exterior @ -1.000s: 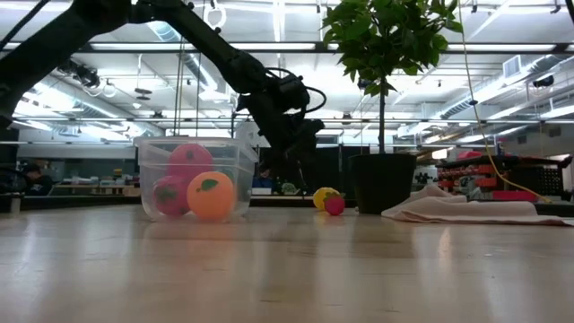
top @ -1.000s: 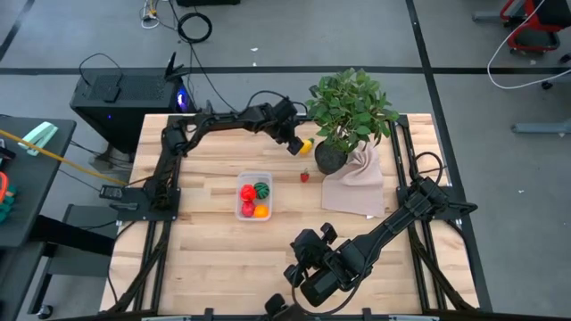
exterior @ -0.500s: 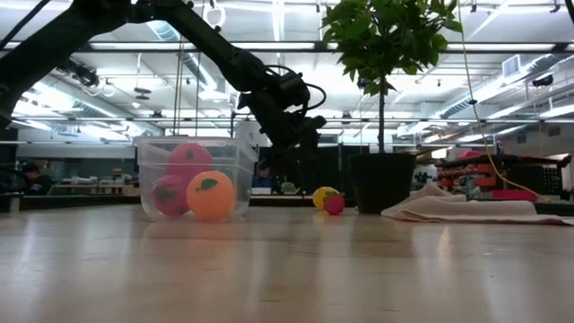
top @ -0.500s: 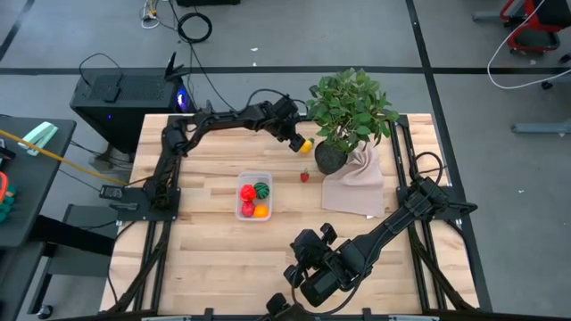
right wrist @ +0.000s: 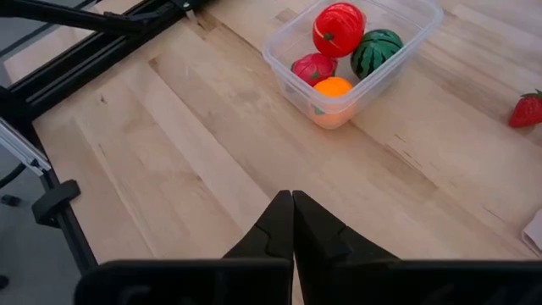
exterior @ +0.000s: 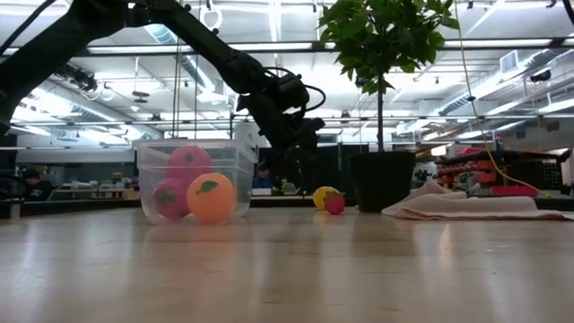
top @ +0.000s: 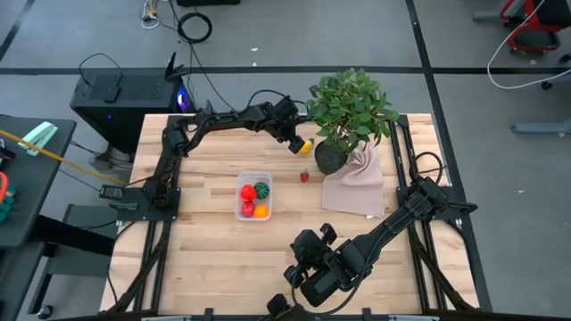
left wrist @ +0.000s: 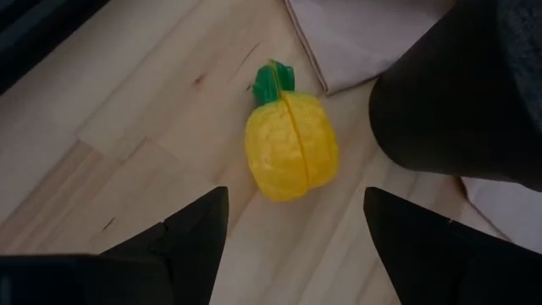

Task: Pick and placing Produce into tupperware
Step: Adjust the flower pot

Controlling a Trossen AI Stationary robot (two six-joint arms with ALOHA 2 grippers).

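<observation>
Yellow bumpy plastic pineapple (left wrist: 291, 147) lies below the left gripper (left wrist: 292, 229) jaws, spread apart.

A potted plant (top: 350, 111) with a leafy green crown stood in a dark pot (top: 329, 159) at the far side of the wooden table (top: 205, 250). A beige cloth (top: 355, 185) lay crumpled against the pot (spreading toward the near edge). Off the table, a black box (top: 125, 94) with a blue light sat on the grey floor, and a coiled black cable (top: 194, 27) lay farther back. Ceiling lights (exterior: 502, 45) crossed the room behind.
</observation>
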